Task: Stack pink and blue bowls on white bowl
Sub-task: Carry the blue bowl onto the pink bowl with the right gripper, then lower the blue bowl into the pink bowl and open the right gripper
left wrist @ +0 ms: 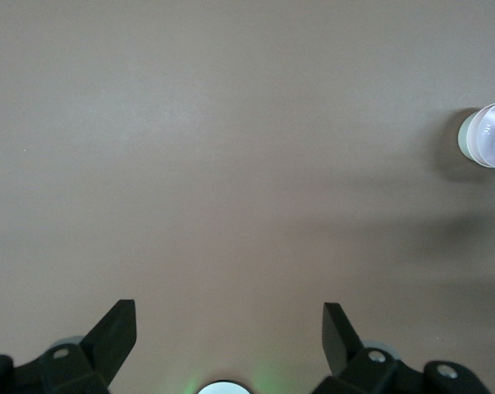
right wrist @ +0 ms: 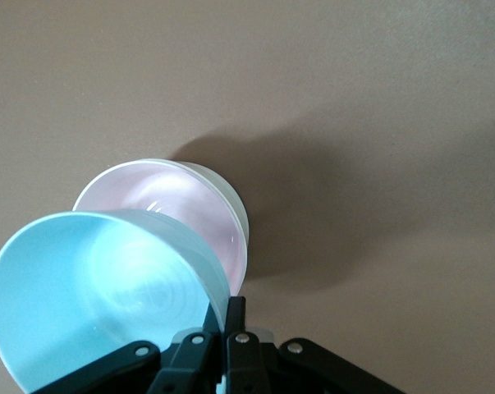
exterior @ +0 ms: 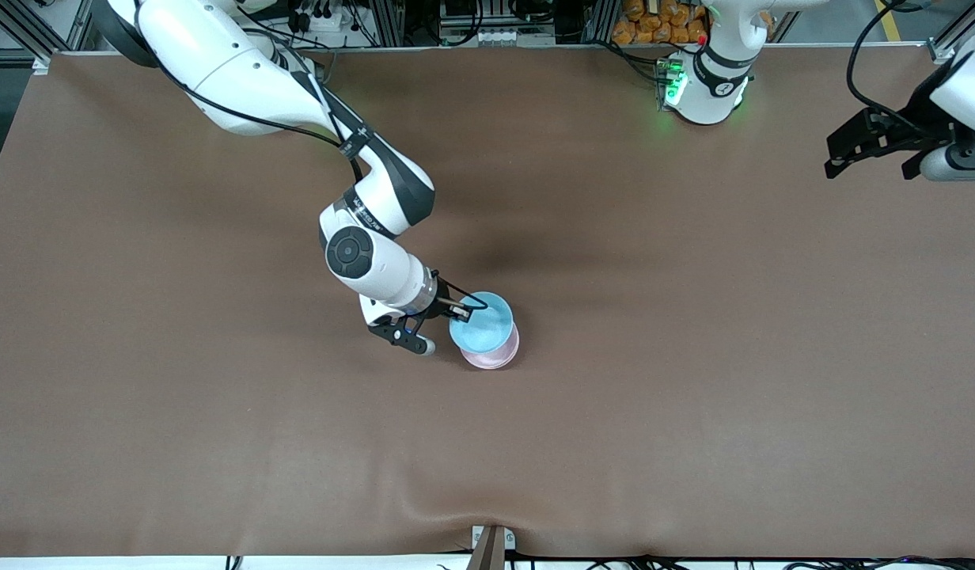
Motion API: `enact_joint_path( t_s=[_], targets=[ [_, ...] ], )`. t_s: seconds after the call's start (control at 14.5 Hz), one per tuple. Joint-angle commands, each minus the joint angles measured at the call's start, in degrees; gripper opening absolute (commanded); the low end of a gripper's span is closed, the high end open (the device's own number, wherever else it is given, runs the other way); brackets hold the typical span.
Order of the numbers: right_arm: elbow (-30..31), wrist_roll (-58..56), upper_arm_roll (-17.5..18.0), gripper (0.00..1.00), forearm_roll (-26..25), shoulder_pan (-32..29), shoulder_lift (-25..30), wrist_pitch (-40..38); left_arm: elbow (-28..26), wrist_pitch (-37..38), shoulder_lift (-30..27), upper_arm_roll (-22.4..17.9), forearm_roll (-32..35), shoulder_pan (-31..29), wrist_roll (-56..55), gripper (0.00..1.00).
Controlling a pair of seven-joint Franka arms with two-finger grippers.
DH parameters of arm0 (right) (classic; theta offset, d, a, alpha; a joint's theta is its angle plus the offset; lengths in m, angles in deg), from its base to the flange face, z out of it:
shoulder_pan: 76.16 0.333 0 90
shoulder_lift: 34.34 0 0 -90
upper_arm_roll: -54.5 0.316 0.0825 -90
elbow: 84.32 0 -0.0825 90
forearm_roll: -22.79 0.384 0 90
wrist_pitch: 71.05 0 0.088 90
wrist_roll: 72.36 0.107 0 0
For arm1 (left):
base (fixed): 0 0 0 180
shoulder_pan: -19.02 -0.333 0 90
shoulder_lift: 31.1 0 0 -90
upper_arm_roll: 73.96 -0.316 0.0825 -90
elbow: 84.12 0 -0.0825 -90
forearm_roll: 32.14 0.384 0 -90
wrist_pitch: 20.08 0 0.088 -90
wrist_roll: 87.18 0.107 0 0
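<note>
My right gripper [exterior: 460,314] is shut on the rim of the light blue bowl [exterior: 483,323] and holds it tilted just over the pale pink bowl [exterior: 495,356] in the middle of the table. In the right wrist view the gripper [right wrist: 228,308] pinches the blue bowl's [right wrist: 99,287] wall. There the pink bowl [right wrist: 161,201] sits nested in the white bowl [right wrist: 237,209], of which only the rim and side show. My left gripper [exterior: 875,150] waits open and empty over the left arm's end of the table. It shows in its own view [left wrist: 231,328], with the stack [left wrist: 487,135] at the edge.
The brown table mat [exterior: 693,356] is bare around the bowl stack. The left arm's base [exterior: 705,87] stands at the table's robot edge. A small metal bracket [exterior: 491,542] sits at the mat's edge nearest the front camera.
</note>
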Motion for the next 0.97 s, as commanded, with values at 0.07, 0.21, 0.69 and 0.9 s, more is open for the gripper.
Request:
enact_joint_path(
  t_s=[0.07, 0.21, 0.69, 0.9],
  targets=[
    [0.0, 0.5, -0.7, 0.00, 0.4, 0.6, -0.6, 2.8, -0.3, -0.7, 0.3, -0.2, 1.3, -0.1, 0.9, 1.00],
    [0.1, 0.5, -0.7, 0.00, 0.3, 0.6, -1.5, 5.0, -0.4, -1.3, 0.3, -0.2, 1.7, 0.0, 1.9, 1.00],
    [-0.1, 0.4, -1.4, 1.00, -0.2, 0.5, -2.2, 5.9, -0.9, -2.8, 1.0, -2.4, 0.4, -0.1, 4.2, 1.00],
    [-0.1, 0.1, -1.4, 1.00, -0.1, -1.2, -0.7, 4.4, -1.3, -2.8, 1.0, -4.8, 0.0, -0.5, 4.7, 1.00]
  ],
)
